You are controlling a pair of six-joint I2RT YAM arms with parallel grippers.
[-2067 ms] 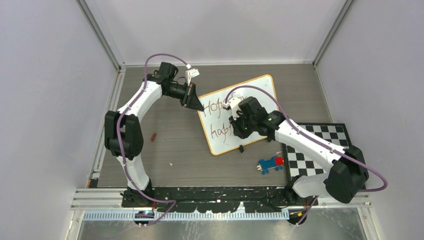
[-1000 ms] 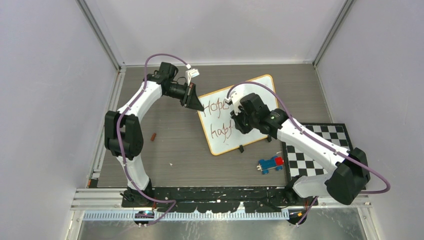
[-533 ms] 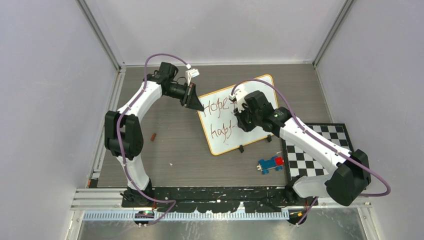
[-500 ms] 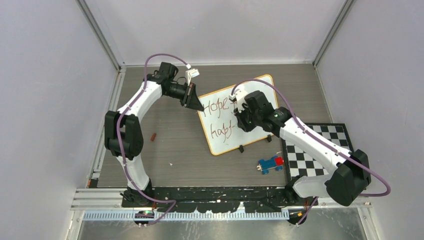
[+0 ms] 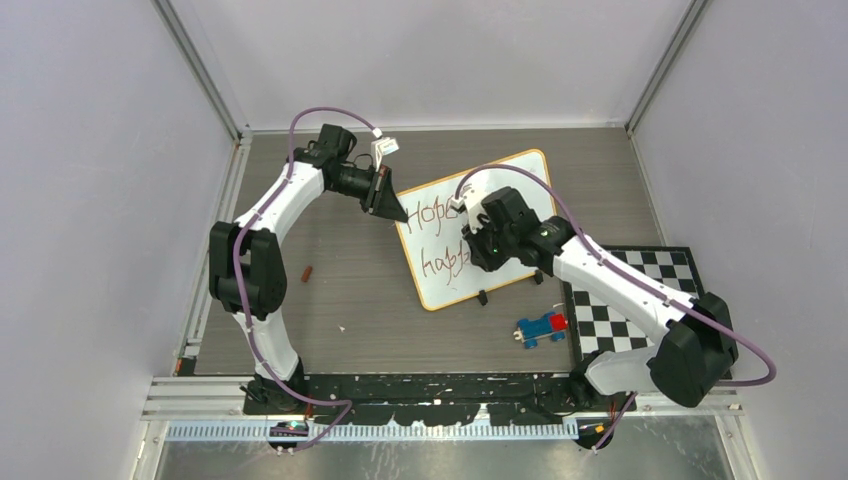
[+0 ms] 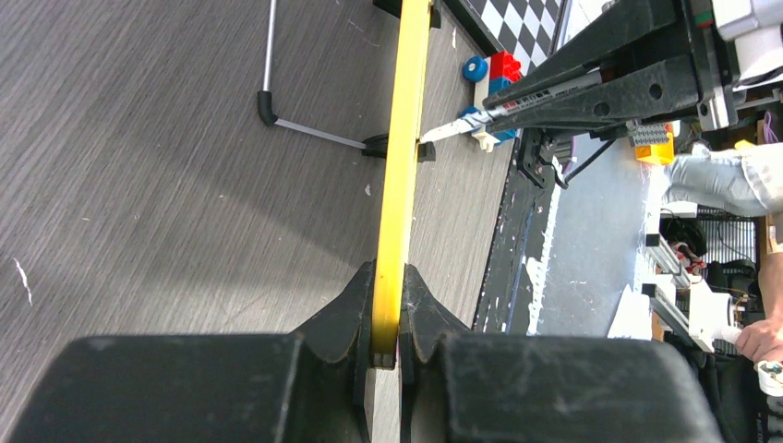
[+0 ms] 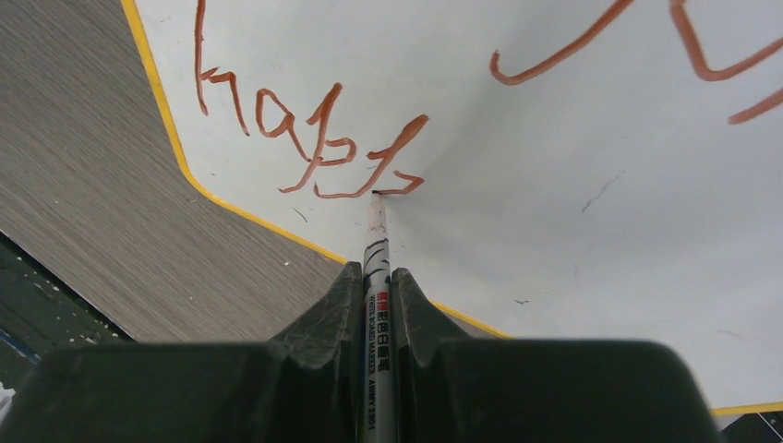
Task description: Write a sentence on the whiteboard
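A yellow-framed whiteboard [image 5: 520, 185] stands propped on the table, with red writing in two lines. My left gripper [image 5: 392, 211] is shut on its upper left corner; in the left wrist view the yellow frame [image 6: 399, 166] runs edge-on out of the gripper [image 6: 388, 309]. My right gripper [image 5: 472, 252] is shut on a white marker [image 7: 377, 268]. In the right wrist view the marker tip touches the board [image 7: 572, 240] at the end of the lower line of writing [image 7: 305, 138]. The marker also shows in the left wrist view [image 6: 517, 100].
A blue and red toy train [image 5: 541, 327] lies in front of the board next to a black and white checkerboard mat [image 5: 640, 300]. A small brown piece [image 5: 308, 272] lies on the table to the left. The board's black feet [image 5: 482, 297] rest on the wood.
My right gripper rose from the lower line towards the upper line, then came back down to the end of the lower line. The left arm and the board stayed still.
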